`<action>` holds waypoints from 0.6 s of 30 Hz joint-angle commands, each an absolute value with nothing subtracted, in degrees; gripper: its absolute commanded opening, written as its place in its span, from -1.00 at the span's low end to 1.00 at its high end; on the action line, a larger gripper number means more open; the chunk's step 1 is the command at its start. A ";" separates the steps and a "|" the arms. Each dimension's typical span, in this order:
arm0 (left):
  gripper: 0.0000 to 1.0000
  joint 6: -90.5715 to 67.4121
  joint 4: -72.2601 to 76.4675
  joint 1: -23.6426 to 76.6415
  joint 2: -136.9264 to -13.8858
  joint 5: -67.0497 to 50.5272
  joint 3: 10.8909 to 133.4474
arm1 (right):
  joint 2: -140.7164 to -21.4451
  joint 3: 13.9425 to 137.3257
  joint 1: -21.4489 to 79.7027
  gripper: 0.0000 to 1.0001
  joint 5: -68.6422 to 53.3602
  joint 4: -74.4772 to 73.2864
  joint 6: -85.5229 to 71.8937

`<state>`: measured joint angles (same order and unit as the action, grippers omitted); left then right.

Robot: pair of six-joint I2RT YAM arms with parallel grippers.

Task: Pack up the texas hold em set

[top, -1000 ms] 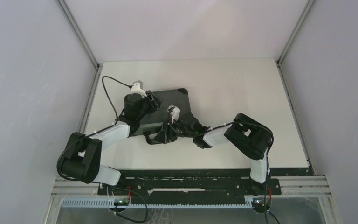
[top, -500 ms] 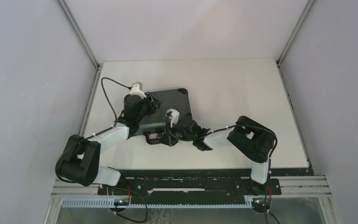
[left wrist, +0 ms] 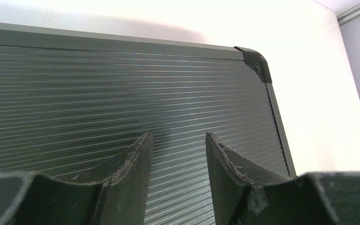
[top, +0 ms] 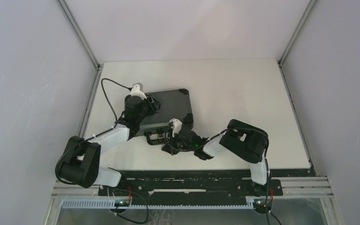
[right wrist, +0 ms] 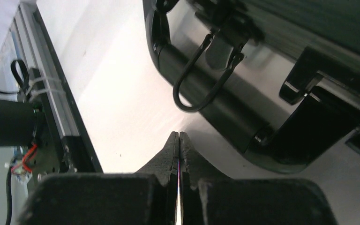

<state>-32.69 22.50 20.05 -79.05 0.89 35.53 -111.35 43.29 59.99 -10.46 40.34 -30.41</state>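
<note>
Both claws are carrying nothing: left claw [left wrist: 178, 140] standing parted over the briefcase [left wrist: 122, 89], right claw [right wrist: 178, 137] closed beside the handle [right wrist: 229, 123]. Latching is likely requiring square, firm pressure.

Bright diffuse overhead light, soft shadows. Worktop [right wrist: 117, 93] overexposed in wrist views. Sheen on briefcase [left wrist: 122, 93] ribs. Right end effector [right wrist: 178, 138] out of focus.

You see a black ribbed briefcase lid [left wrist: 122, 93] with dull metal sheen, its glossy black plastic handle [right wrist: 225, 117], matt white smooth table [right wrist: 117, 103]
</note>
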 commanded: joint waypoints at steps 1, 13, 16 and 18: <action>0.01 -33.49 19.42 19.94 -78.12 1.06 33.67 | -114.99 42.65 61.17 -1.00 -2.82 49.62 -34.66; 0.01 -33.45 20.13 19.88 -78.72 0.98 33.20 | -113.45 42.10 60.06 -1.00 4.56 55.32 -33.03; 0.01 -33.40 20.13 19.95 -78.75 1.02 33.14 | -113.10 42.11 58.92 -1.00 3.06 56.69 -33.35; 0.01 -33.40 20.30 19.95 -78.98 0.96 33.18 | -112.67 42.10 58.41 -1.00 2.30 57.04 -33.40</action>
<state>-33.08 22.87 20.05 -79.05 1.06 35.33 -115.02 41.93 60.75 0.19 51.68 -33.71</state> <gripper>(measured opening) 0.505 0.003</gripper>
